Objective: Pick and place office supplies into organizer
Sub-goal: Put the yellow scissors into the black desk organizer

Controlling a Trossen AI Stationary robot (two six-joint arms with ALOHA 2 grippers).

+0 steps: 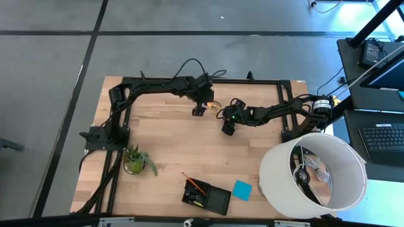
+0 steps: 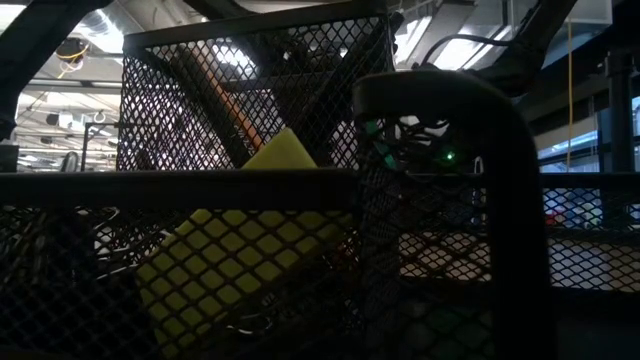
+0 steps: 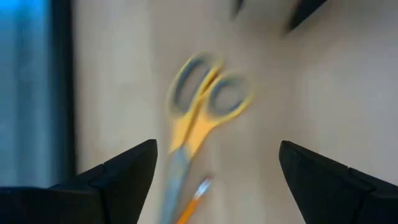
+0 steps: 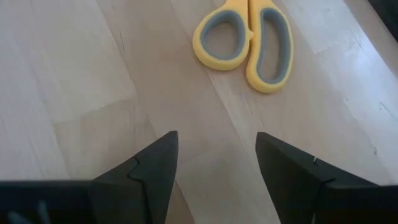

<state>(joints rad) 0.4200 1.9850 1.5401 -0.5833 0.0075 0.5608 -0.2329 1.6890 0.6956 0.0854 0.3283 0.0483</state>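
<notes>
Left gripper (image 1: pixel 199 111) hangs spread and empty over the yellow-handled scissors (image 1: pixel 215 106) at upper centre of the high view; only its wrist view shows an orange pencil (image 3: pixel 193 203) beside the blades. Right gripper (image 1: pixel 226 130), fingers apart, holds nothing. Organizer (image 1: pixel 207 197) sits bottom centre.

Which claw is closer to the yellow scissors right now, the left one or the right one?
Left. The left claw hangs open right beside the scissors, their handles lying just ahead of its fingers. The right claw, also open, sits a little farther off on the scissors' other side.
</notes>
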